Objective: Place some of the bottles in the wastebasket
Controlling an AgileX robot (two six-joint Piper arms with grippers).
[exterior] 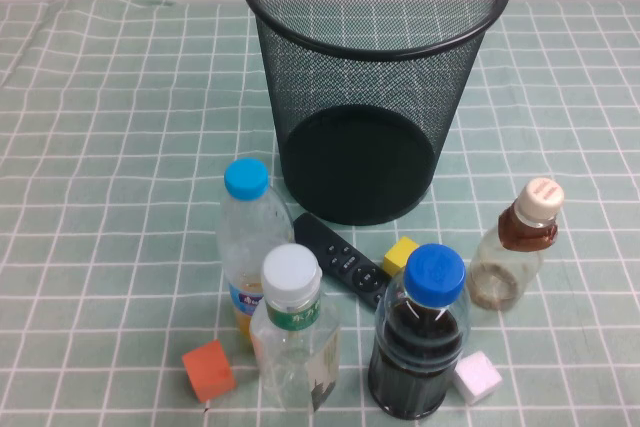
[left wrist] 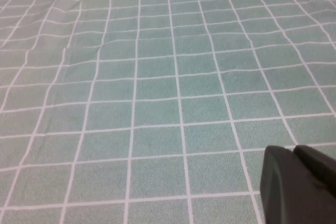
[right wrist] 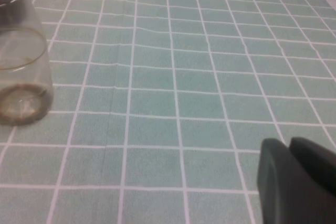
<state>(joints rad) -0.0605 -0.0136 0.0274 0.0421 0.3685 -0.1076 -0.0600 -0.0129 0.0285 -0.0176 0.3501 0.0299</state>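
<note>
Neither end effector shows in the high view; left end effector (left wrist: pixel 299 184) and right end effector (right wrist: pixel 296 182) hang over bare counter (exterior: pixel 100 147), their opening hidden and nothing visibly held. The empty cream-capped bottle (exterior: pixel 515 247), right of the wastebasket (exterior: pixel 375 97), and the near white-capped bottle (exterior: pixel 293 342) look light and slippery: grip mid-body

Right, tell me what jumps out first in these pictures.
The tall black wire-mesh wastebasket dominates the far middle of the green checked tablecloth, empty. Nearer the camera stands a cluster of three bottles, the stout blue-capped one with dark liquid most eye-catching, beside the squarish white-capped bottle; the small cream-capped bottle stands apart to the right. Neither arm shows from above; the left gripper and right gripper appear only at their wrist views' edges.
</note>
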